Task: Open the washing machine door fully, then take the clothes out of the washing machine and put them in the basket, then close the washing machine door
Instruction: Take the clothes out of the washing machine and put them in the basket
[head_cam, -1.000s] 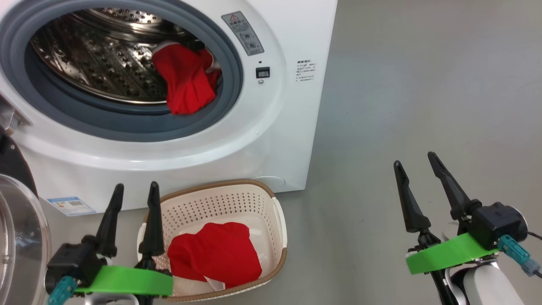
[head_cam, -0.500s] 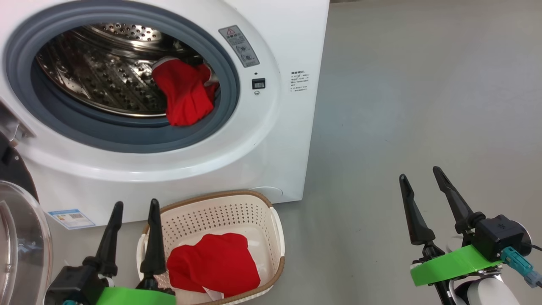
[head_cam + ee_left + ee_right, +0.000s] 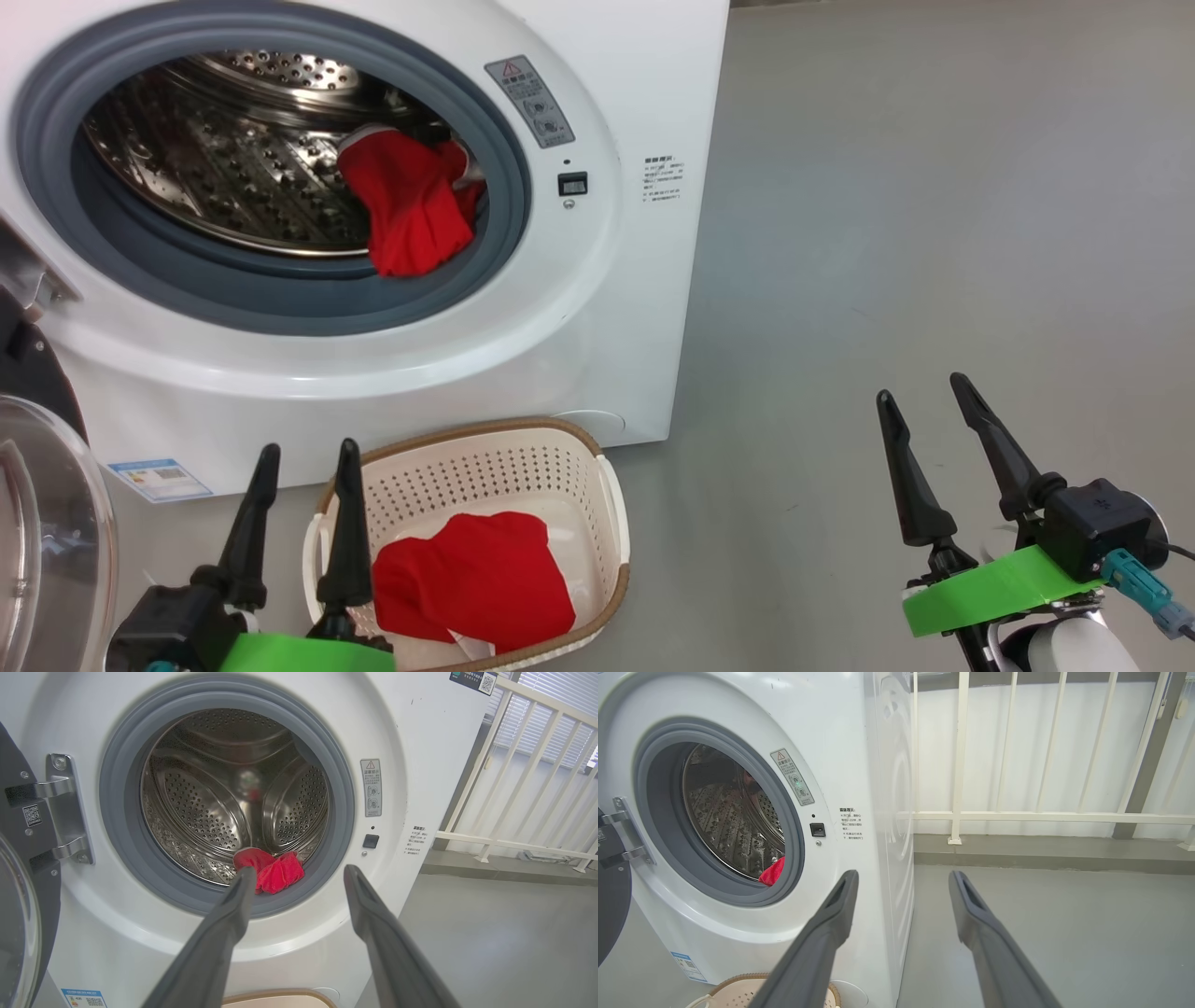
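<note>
While both hands hang empty with fingers spread wide, the left hand (image 3: 308, 446) shows at the basket's left edge in the head view. The right hand (image 3: 920, 385) stands well apart from it, over bare grey floor (image 3: 934, 233). The cream basket (image 3: 485, 467) sits on the floor just in front of the washer (image 3: 607, 308), and part of the red clothes (image 3: 471, 579) lies heaped inside it with a strip of white trim showing. At the far left the door (image 3: 42, 523) is swung open on its metal hinge (image 3: 65, 812), with its clear glass bowl at the edge of the head view. Behind the basket, the washer's round mouth is open. A second red piece lies at the lower right of the steel drum (image 3: 215, 177), resting against the grey gasket (image 3: 280, 308). Past the washer's right side, a white railing (image 3: 957, 765) runs along the back wall.
</note>
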Robot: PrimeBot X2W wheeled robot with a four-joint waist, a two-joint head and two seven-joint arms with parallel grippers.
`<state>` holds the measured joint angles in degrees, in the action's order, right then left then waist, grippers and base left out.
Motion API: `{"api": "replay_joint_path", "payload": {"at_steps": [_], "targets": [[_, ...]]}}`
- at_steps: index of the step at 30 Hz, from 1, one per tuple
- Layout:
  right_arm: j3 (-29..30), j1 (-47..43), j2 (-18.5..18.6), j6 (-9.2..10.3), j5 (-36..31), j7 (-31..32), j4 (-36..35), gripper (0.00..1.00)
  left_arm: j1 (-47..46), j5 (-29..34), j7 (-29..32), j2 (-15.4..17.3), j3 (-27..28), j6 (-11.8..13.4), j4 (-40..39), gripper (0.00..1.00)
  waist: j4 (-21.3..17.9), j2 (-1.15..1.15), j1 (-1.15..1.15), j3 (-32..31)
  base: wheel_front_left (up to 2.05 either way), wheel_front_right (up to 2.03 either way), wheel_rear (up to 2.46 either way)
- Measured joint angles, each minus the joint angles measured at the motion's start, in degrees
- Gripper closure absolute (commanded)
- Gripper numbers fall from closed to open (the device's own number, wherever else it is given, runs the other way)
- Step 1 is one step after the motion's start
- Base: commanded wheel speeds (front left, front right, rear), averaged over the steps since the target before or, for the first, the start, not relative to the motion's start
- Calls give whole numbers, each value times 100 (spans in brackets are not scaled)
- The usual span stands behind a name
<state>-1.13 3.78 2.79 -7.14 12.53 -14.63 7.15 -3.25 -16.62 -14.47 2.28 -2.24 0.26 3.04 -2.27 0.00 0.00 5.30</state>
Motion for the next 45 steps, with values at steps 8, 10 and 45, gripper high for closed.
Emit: {"api": "replay_joint_path", "payload": {"at_steps": [8, 10, 45], "targets": [[-16, -1, 0, 0, 0, 0, -97, 0, -27, -32, 0, 0, -75, 30, 13, 0, 2, 0, 0, 165, 0, 0, 0], [-15, -1, 0, 0, -2, 0, -136, 0, -58, -74, 0, 0, -103, 31, 8, 0, 10, 0, 0, 244, 0, 0, 0], [-221, 736, 5, 0, -35, 0, -331, 0, -3423, -397, -25, 97, 209, -377, 1791, 0, -151, 0, 0, 2003, 0, 0, 0]]}}
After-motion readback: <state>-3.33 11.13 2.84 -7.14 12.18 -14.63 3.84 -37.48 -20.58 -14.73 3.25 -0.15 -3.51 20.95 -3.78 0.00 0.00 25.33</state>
